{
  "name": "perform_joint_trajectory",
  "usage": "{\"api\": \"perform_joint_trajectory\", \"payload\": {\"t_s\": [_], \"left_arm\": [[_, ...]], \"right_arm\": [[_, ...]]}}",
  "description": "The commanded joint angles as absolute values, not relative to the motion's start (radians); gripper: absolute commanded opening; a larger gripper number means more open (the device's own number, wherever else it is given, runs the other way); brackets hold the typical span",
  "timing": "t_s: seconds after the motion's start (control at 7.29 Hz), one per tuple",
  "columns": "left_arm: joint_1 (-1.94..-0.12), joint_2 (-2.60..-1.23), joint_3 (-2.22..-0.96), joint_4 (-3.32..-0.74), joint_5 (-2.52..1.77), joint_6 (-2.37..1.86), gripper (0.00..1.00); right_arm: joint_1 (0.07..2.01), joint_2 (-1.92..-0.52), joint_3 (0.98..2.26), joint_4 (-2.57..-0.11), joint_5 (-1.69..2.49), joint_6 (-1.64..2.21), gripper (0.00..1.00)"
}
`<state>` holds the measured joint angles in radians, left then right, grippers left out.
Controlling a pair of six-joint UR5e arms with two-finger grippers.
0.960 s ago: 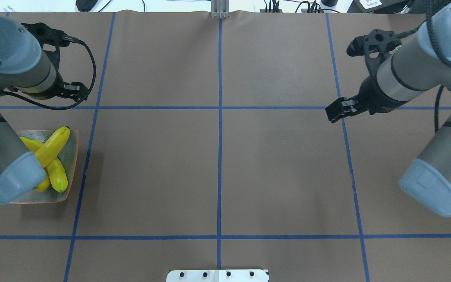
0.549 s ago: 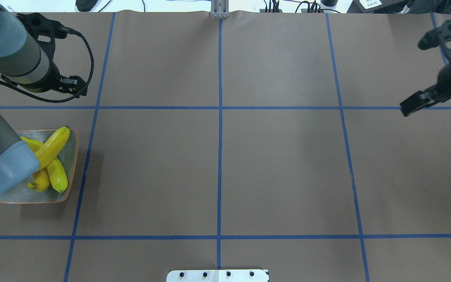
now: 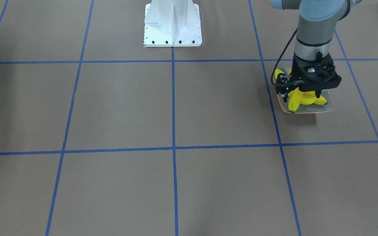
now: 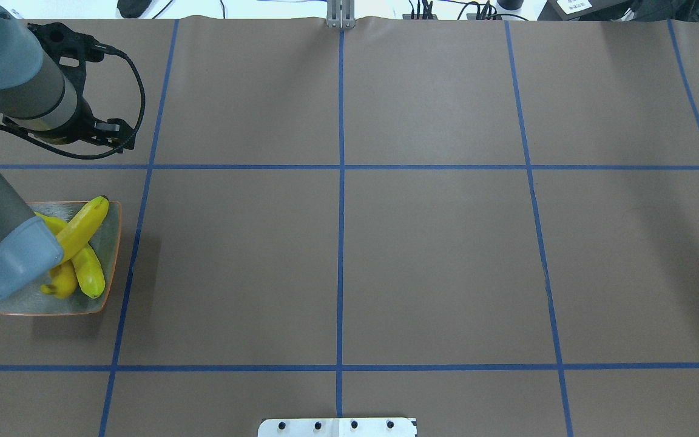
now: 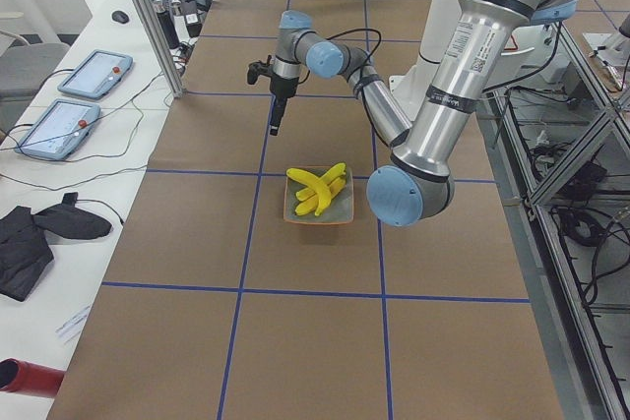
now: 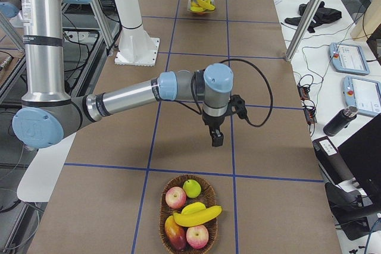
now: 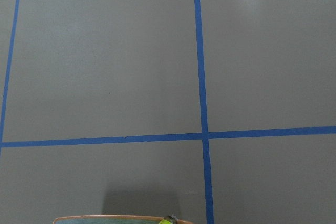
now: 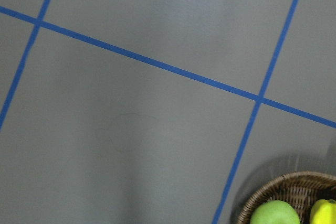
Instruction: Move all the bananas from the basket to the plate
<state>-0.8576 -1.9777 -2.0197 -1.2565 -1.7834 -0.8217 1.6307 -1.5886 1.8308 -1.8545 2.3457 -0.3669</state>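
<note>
apparently last banana [image 6: 196, 213] lies in basket [image 6: 162, 215] just past right gripper [image 6: 217, 139], long axis crosswise; right arm nearer. other bananas [image 4: 85, 227] on plate [image 4: 107, 240] near left gripper [image 5: 275, 125]. left jaws open; cannot tell jaw state, right gripper.

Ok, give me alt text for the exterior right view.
The robot's right gripper points down over a brown table, short of a wicker basket holding a banana and apples. At the far end, more bananas lie on a plate.
</note>
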Motion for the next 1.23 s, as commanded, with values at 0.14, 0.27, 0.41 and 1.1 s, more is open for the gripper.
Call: {"api": "perform_joint_trajectory", "payload": {"t_s": [0.14, 0.27, 0.41, 1.1], "left_arm": [[-0.856, -1.983, -2.013, -1.258, -1.782, -0.825, 1.0], [-0.854, -1.983, -2.011, -1.258, -1.782, -0.825, 1.0], [-0.854, -1.985, -2.013, -1.258, -1.782, -0.825, 1.0], [-0.853, -2.006, -2.011, -1.255, -1.782, -0.825, 1.0]], "right_arm": [[1.726, -1.543, 1.448, -1.783, 2.358, -0.536, 0.99], [1.726, -1.537, 1.327, -1.663, 2.356, -0.537, 0.99], [1.724, -1.539, 1.265, -1.616, 2.352, -0.54, 0.99], [1.724, -1.572, 1.246, -1.615, 2.201, -0.545, 0.99]]}}
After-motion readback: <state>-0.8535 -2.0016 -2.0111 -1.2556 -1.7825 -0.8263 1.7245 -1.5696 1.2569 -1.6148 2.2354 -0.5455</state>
